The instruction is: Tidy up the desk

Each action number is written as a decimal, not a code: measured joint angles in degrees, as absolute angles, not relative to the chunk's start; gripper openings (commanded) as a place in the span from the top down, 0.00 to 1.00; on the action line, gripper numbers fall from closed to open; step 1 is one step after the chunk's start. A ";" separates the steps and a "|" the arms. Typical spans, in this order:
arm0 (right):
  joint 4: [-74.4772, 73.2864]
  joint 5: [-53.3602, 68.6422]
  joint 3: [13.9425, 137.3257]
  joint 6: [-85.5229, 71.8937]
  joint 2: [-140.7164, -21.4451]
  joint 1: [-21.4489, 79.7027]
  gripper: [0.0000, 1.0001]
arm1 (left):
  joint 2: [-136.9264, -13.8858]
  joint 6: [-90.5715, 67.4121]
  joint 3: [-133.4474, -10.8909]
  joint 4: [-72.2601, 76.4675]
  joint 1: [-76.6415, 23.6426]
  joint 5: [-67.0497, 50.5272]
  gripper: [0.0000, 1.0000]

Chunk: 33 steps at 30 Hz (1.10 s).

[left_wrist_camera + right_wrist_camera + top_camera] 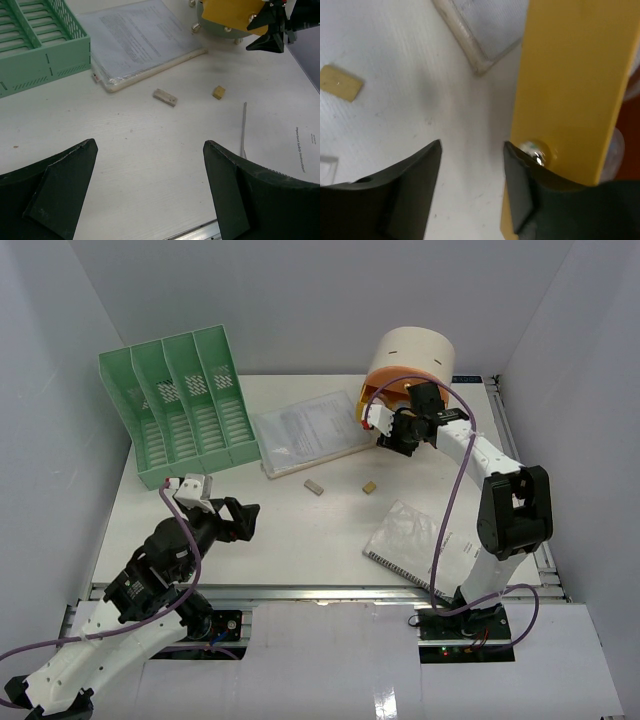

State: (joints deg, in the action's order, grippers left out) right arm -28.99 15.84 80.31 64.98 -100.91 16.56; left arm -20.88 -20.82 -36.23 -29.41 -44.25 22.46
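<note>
Left hand [149, 145]: wide open, empty.
Right hand [472, 145]: half open, empty, beside drum [412, 355].
Drum: rigid, probably light; grip yellow base.

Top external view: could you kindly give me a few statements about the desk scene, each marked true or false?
1. The green file rack stands at the far left of the desk. True.
2. The left gripper is shut on the grey block. False: the gripper is open and empty, and the block lies on the desk, apart from it.
3. The tan block lies loose on the desk, to the right of the grey block. True.
4. The spiral notebook sits inside the file rack. False: it lies flat on the desk near the right arm's base.
5. The right gripper is beside the yellow base of the round container. True.
</note>
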 measured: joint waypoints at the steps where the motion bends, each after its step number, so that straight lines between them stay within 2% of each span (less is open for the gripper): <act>1: -27.18 14.68 79.80 64.06 -101.18 16.69 0.32 | -20.88 -20.82 -36.22 -29.39 -44.25 22.42 0.02; 3: -23.01 12.10 78.59 62.33 -101.52 16.92 0.23 | -20.88 -20.81 -36.19 -29.32 -44.25 22.33 0.02; 10: -12.61 5.48 76.86 59.29 -101.64 16.80 0.10 | -20.91 -20.80 -36.00 -28.26 -44.25 20.94 0.02; 17: -8.47 2.75 77.47 58.63 -103.38 16.73 0.06 | -24.96 -21.48 -35.49 -22.84 -44.25 15.02 0.02; 27: -7.94 3.44 77.47 58.20 -104.01 15.77 0.02 | -42.77 -24.99 -34.22 -7.38 -44.25 3.94 0.02; 33: -7.39 3.60 77.47 57.51 -104.01 14.31 0.06 | -57.46 -27.35 -35.84 2.85 -44.25 -1.31 0.02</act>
